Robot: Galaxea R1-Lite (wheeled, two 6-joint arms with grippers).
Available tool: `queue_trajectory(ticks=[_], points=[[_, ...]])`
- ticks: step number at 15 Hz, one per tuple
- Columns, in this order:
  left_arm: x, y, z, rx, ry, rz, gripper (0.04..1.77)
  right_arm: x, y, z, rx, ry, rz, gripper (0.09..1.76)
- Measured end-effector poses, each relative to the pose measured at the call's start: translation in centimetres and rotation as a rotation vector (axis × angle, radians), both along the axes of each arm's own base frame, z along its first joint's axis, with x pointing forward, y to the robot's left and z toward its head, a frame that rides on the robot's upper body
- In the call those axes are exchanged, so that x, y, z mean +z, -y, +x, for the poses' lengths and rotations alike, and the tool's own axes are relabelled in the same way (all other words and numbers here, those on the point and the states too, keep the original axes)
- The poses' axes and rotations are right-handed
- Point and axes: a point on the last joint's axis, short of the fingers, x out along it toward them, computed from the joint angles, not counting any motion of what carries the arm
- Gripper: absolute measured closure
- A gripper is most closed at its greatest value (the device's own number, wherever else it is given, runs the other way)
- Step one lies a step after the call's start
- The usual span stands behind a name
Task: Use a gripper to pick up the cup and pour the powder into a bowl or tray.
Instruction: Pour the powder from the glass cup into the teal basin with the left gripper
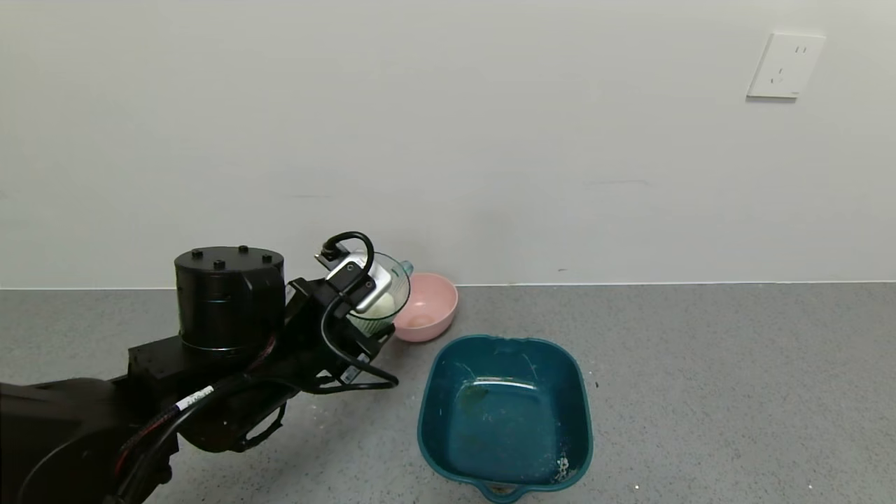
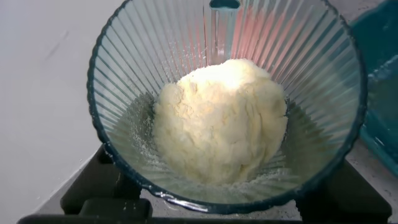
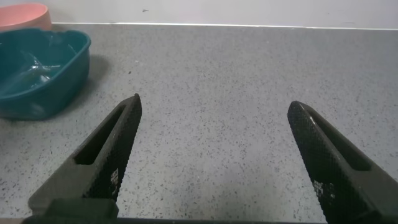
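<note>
My left gripper is shut on the ribbed pale green-blue cup and holds it above the counter, to the left of the dark teal tub. The cup leans slightly toward the tub. A mound of off-white powder sits inside it. In the left wrist view the cup fills the frame, with the powder heaped in its bottom and the gripper clamping it from both sides. The tub's edge shows beside it. My right gripper is open and empty over bare counter.
A small pink bowl stands by the wall just behind the cup and also shows in the right wrist view, next to the tub. The tub holds a few powder specks. A wall socket is at the upper right.
</note>
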Motion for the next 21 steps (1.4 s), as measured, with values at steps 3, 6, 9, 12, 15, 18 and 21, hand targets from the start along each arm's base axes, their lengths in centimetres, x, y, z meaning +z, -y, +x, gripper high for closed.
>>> queue_trajectory(ticks=[3,6,9,12,15,18,21], points=[[0.4,1.0,-0.2,-0.063,0.024,0.114,0.51,0.0,0.0,0.0,0.000,0.000,0.000,0.14],[0.7,1.7,-0.1,-0.072,0.069,0.255,0.51,0.0,0.0,0.0,0.000,0.000,0.000,0.14],[1.0,2.8,-0.2,-0.046,0.113,0.417,0.51,0.0,0.0,0.0,0.000,0.000,0.000,0.14],[1.4,4.1,-0.5,-0.074,0.156,0.575,0.51,0.0,0.0,0.0,0.000,0.000,0.000,0.14],[1.3,5.7,-0.8,-0.096,0.180,0.659,0.51,0.0,0.0,0.0,0.000,0.000,0.000,0.14],[0.9,6.7,-1.1,-0.114,0.191,0.783,0.51,0.0,0.0,0.0,0.000,0.000,0.000,0.14],[0.7,7.1,-1.1,-0.132,0.199,0.884,0.51,0.0,0.0,0.0,0.000,0.000,0.000,0.14]])
